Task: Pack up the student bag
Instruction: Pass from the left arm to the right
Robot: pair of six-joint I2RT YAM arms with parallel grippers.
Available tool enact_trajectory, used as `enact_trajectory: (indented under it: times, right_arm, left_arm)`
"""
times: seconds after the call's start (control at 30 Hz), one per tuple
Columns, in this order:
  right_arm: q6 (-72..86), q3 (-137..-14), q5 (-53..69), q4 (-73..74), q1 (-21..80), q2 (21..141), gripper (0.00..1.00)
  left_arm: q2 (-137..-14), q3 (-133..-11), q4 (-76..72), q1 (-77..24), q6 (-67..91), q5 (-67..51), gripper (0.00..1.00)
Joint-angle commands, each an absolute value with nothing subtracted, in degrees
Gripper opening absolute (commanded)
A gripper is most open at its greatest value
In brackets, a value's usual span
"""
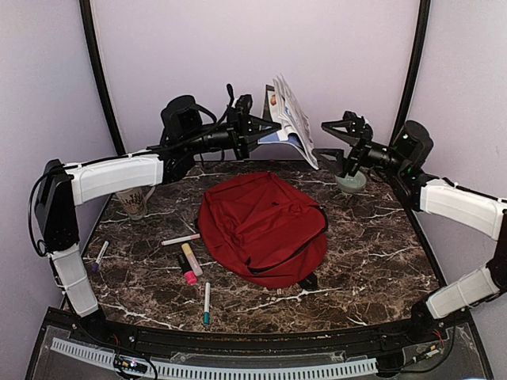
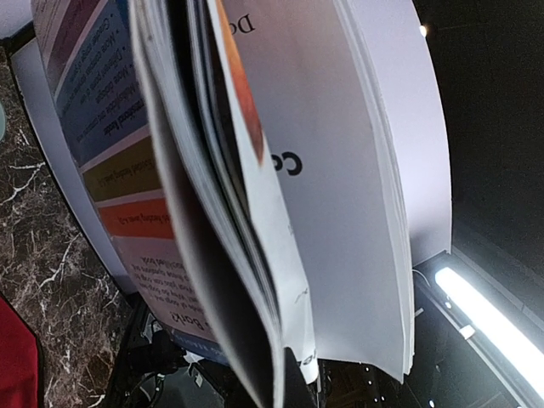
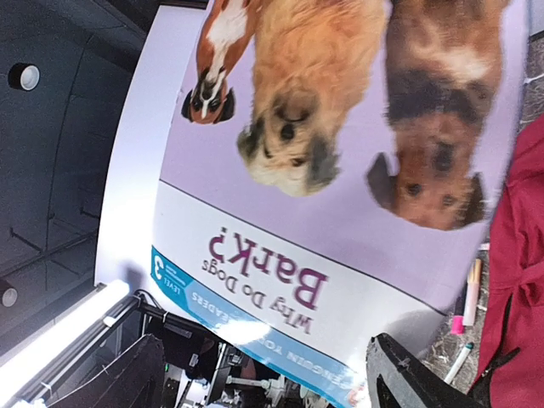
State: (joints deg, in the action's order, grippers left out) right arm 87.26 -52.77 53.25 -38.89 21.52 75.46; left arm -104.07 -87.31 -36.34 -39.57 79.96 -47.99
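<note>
The student bag (image 1: 261, 229), a large red backpack with black zippers, lies flat in the middle of the marble table. Above its far edge my left gripper (image 1: 265, 128) is shut on a single thin book (image 1: 290, 119), held upright in the air. In the left wrist view the book's pages fill the frame and only a dark finger tip (image 2: 319, 374) shows below them. My right gripper (image 1: 337, 131) stands open just right of the book. Its wrist view faces the dog-picture cover (image 3: 340, 170), with the fingers (image 3: 412, 378) spread wide beneath it and the bag (image 3: 520, 297) at the right edge.
Several markers (image 1: 190, 260) and a pen (image 1: 207, 303) lie left of and in front of the bag. A printed cup (image 1: 135, 202) stands at the far left. A small grey-green bowl (image 1: 351, 182) sits under the right arm at the back right.
</note>
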Motion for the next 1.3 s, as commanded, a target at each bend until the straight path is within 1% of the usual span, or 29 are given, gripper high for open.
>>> enact_trajectory:
  times: [0.0,0.23,0.33,0.47,0.6,0.8,0.87,0.9,1.03,1.13,1.2,1.23,1.27]
  right_arm:
    - [93.6,-55.2,51.0,-47.4,24.3,77.6,0.82]
    - [93.5,-53.0,50.5,-46.7,24.8,76.9,0.81]
    - [90.0,-51.7,50.7,-41.7,24.2,75.2,0.81]
    - [82.3,-52.1,50.5,-30.8,23.8,72.8,0.79]
    - [84.4,-50.9,50.8,-34.4,23.9,73.2,0.79]
    - [91.9,-53.7,50.3,-47.6,24.6,77.5,0.78]
    - [94.7,-55.8,50.0,-52.0,25.1,79.3,0.73]
    - [95.9,-56.8,49.9,-54.2,25.6,80.5,0.69]
    - [103.8,-60.5,49.4,-67.0,27.4,85.6,0.51]
    - [108.7,-60.8,47.5,-74.2,27.9,87.1,0.34]
    - [108.9,-60.4,47.5,-73.7,28.0,86.9,0.21]
    - [107.9,-60.3,48.0,-72.0,28.1,86.4,0.16]
    - [106.3,-60.3,48.7,-69.3,28.1,85.8,0.14]
  left_arm:
    - [-103.5,-90.3,-44.6,-39.6,81.6,-48.2,0.00]
    - [-103.4,-91.0,-44.8,-39.6,81.0,-48.2,0.00]
    - [-103.6,-92.0,-45.1,-39.7,80.8,-48.0,0.00]
    - [-103.6,-93.2,-44.2,-39.6,80.4,-48.3,0.00]
    - [-103.5,-93.9,-43.0,-39.6,79.7,-48.6,0.00]
    - [-103.8,-93.4,-43.2,-39.7,79.9,-49.0,0.00]
    - [-103.8,-93.1,-43.5,-39.7,80.0,-49.0,0.00]
    - [-103.8,-93.0,-43.5,-39.7,79.9,-49.0,0.00]
    - [-103.6,-93.0,-42.5,-39.7,79.1,-49.2,0.00]
    - [-103.1,-92.5,-42.1,-39.7,78.5,-48.9,0.00]
    - [-102.6,-91.8,-42.2,-39.7,78.4,-48.5,0.00]
    - [-102.4,-91.5,-42.2,-39.7,78.3,-48.4,0.00]
    - [-102.2,-91.4,-42.2,-39.7,78.3,-48.3,0.00]
